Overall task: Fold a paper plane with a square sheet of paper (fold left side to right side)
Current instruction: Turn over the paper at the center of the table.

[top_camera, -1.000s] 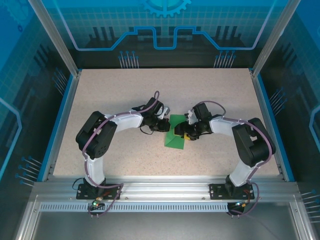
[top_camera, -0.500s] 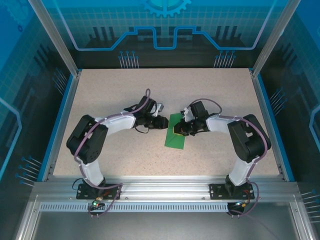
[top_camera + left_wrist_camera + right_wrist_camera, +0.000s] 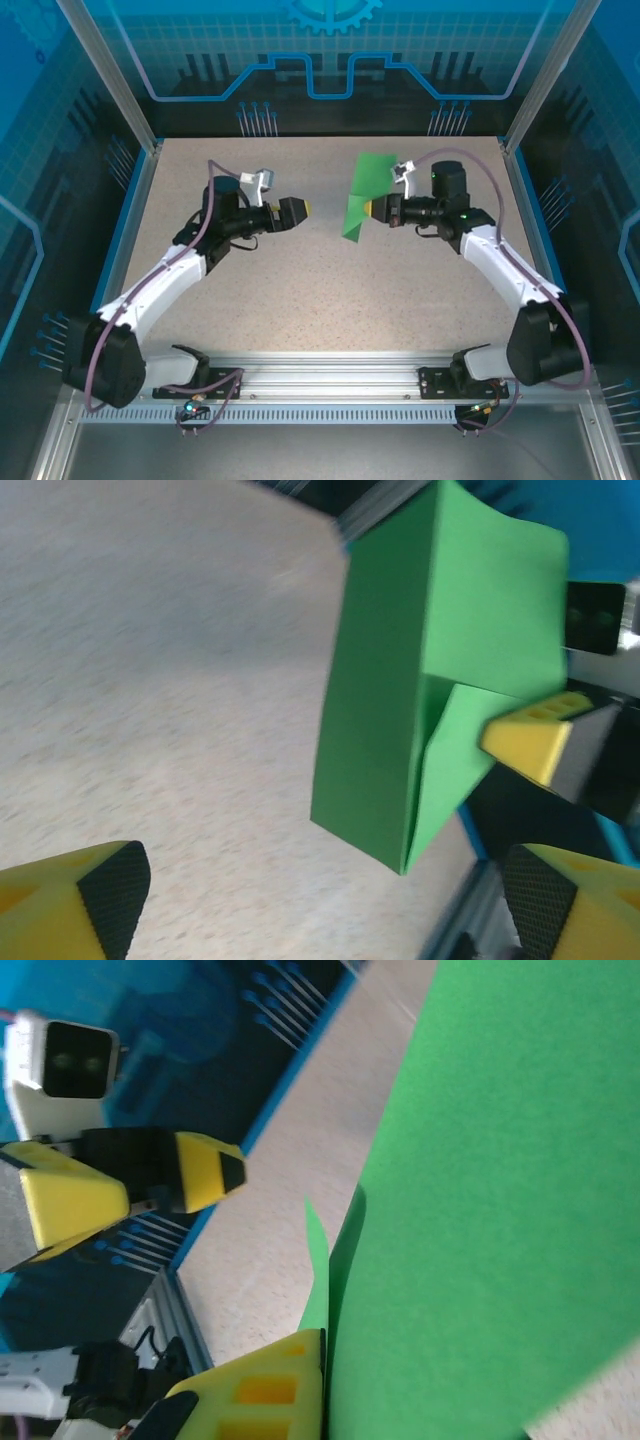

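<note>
The right pincer (image 3: 371, 208) is clenched on the green sheet of paper (image 3: 364, 190) and holds it up in the air, clear of the speckled counter (image 3: 300, 290), over the far right-of-centre part of the surface. In the overhead view the sheet stands on edge and leans, with its upper corner toward the back wall and its lower corner pointing down toward the counter. It is gripped at its right-hand edge, about halfway along. The left wrist camera shows the sheet (image 3: 420, 670) as a folded, narrowed shape with a long crease down it. A smaller triangular flap sits at the side where a yellow fingertip (image 3: 528, 742) of the right pincer presses on it. The left pincer (image 3: 297, 209) is released, its two yellow and black fingertips (image 3: 95, 890) spread wide apart. It hovers level with the sheet to its right, facing it across a gap and touching nothing. In the right wrist view the green paper (image 3: 500, 1180) lies flat against that pincer's own yellow finger (image 3: 265, 1390).
</note>
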`<move>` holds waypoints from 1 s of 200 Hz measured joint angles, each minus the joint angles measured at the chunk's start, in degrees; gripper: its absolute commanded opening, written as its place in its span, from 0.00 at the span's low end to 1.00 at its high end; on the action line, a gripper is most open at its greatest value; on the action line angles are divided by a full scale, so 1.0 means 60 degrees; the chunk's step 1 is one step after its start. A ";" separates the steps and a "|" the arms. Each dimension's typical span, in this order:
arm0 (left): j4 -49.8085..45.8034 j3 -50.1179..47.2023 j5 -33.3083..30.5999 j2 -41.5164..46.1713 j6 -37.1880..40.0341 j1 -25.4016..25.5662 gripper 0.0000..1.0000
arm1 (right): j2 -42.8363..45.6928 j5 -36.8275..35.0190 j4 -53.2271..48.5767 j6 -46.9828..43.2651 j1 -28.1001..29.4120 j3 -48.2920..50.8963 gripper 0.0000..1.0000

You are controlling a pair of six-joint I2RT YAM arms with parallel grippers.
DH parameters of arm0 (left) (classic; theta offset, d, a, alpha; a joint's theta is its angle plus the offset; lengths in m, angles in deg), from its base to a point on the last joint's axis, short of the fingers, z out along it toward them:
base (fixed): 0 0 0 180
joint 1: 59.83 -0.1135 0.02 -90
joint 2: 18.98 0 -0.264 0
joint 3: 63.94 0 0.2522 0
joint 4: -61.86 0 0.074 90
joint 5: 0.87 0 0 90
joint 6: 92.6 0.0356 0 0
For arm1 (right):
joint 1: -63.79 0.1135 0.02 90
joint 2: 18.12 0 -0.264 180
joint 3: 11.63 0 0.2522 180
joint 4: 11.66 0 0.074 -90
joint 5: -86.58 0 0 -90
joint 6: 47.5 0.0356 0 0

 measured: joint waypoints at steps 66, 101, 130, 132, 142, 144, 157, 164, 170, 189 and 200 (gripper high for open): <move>0.1683 0.0484 0.1993 0.0321 -0.0561 0.0441 0.98 | 0.0372 0.1876 0.0164 -0.0601 0.0576 -0.1541 0.10; 0.1891 0.1064 0.2288 0.0142 -0.0557 0.0936 0.93 | 0.0364 0.2317 0.0138 -0.0747 0.1169 -0.1931 0.10; 0.1967 0.1228 0.2357 -0.0073 -0.0586 0.1115 0.75 | 0.0262 0.2481 0.0157 -0.0739 0.1370 -0.1985 0.11; 0.1971 0.1228 0.2357 -0.0084 -0.0539 0.1122 0.73 | 0.0251 0.2488 0.0157 -0.0739 0.1373 -0.1985 0.11; 0.1978 0.1228 0.2386 -0.0113 -0.0597 0.1162 0.62 | 0.0189 0.2510 0.0153 -0.0736 0.1388 -0.1985 0.12; 0.1963 0.1231 0.2390 -0.0117 -0.0623 0.1169 0.60 | 0.0182 0.2510 0.0153 -0.0736 0.1392 -0.1985 0.12; 0.1971 0.1239 0.2419 -0.0127 -0.0590 0.1206 0.46 | 0.0146 0.2506 0.0149 -0.0707 0.1388 -0.1985 0.12; 0.1978 0.1246 0.2441 -0.0127 -0.0597 0.1220 0.38 | 0.0138 0.2503 0.0157 -0.0703 0.1388 -0.1985 0.13; 0.1989 0.1253 0.2455 -0.0127 -0.0616 0.1224 0.32 | 0.0138 0.2499 0.0160 -0.0696 0.1388 -0.1982 0.13; 0.1971 0.1293 0.2466 -0.0127 -0.0495 0.1228 0.17 | 0.0138 0.2495 0.0233 -0.0663 0.1388 -0.1978 0.15; 0.1938 0.1315 0.2455 -0.0127 -0.0470 0.1228 0.12 | 0.0138 0.2492 0.0299 -0.0612 0.1388 -0.1920 0.17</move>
